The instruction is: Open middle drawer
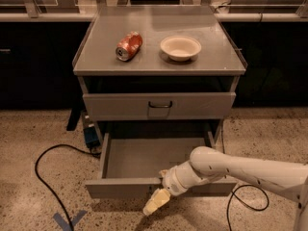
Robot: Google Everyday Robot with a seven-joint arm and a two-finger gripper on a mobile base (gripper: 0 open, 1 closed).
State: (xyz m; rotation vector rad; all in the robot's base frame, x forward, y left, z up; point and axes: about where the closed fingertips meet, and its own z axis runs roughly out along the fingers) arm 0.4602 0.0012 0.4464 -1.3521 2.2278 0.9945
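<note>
**Camera view.** Gripper (pixel 156 203) low against the front panel (pixel 115 188) of the middle drawer, near the middle of that panel, tipped down and to the left past its lower edge. Spread, not pressed together. Drawer's own handle not to be seen, probably hidden behind the wrist (pixel 180 177). Drawer just behind and above the gripper, standing well out of the cabinet (pixel 83 83) and showing its shallow grey tray. Judged nearly or wholly finished as an opening.

For a clean finish:
- Pull straight back along the drawer's run, keeping level, with no dragging of the front downward or sideways.
- Ease off before the end of travel rather than yanking against the stop.
- Release only once the pull is off, then back away low and straight.

White arm (pixel 240 167) reaching in from the gripper's right, across the drawer's right front corner.

Around it:
- **Above and behind the gripper:** shut upper drawer (pixel 120 106) with a dark loop handle (pixel 160 104).
- **Higher yet, on the worktop (pixel 96 57):** a red can (pixel 129 46) lying on its side and a white bowl (pixel 180 47) to its right, the two apart and both well clear of the pull.
- **Down on the speckled floor (pixel 38 124):** a black cable (pixel 43 177) looping off to the gripper's left, a second cable (pixel 250 201) curling to its right beneath the arm, and a blue tape mark (pixel 70 220) to the left and lower.

Likely snags: the right-hand cable under the arm on retreat, and the floor close beneath the gripper. Nothing seen lying in the drawer's own path.
</note>
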